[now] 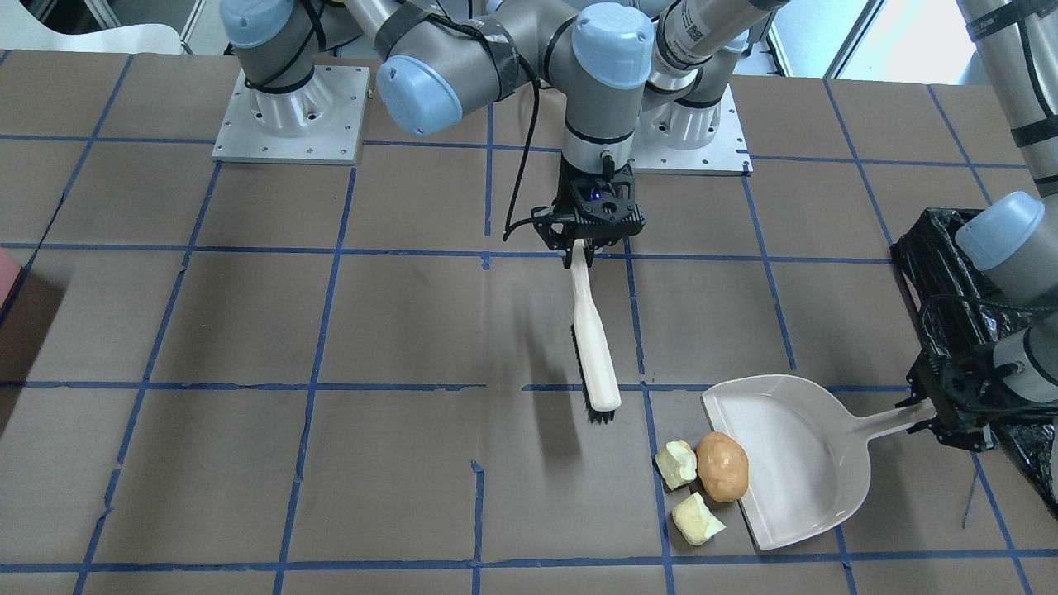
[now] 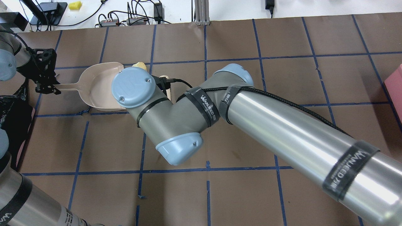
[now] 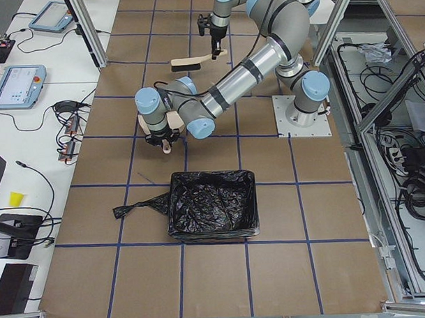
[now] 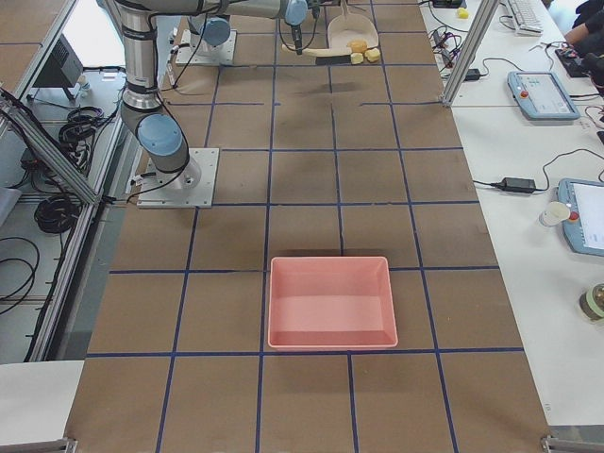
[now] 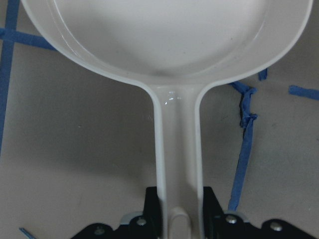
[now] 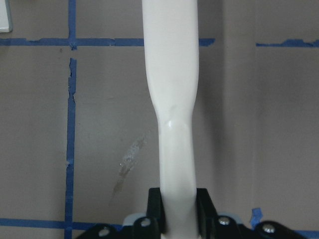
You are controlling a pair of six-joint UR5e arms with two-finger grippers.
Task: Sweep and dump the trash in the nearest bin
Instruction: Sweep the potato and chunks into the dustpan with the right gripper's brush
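**Op:** Grips?

**Ann:** Your right gripper (image 1: 581,252) is pinching the brush (image 1: 597,347) by its handle end. Your left gripper (image 5: 178,214) is clamped on the tip of the dustpan (image 1: 793,463) handle.

**Op:** Trash?

**Ann:** All three pieces are on the table (image 1: 248,330) at the pan's mouth, none inside. The potato (image 1: 722,467) touches the lip. One foam chunk (image 1: 675,464) sits against the potato, and the second foam chunk (image 1: 696,519) is just beside the lip, near the pan's corner. The brush hangs off the table, near the pile but apart from it.

**Op:** What bites me?

**Ann:** The potato looks likely to roll, so a glancing stroke probably sends it along the lip, not in. Sweep off-angle and the corner chunk slips past the pan's edge. Foam is light and may flick over. You hold the pan far back, so a hard push could pivot it. The black-lined bin (image 3: 179,209) is just beside your left gripper; tilt early and you spill. The pink tray (image 4: 330,302) is well apart from the pile. I'd say it's not the nearest.
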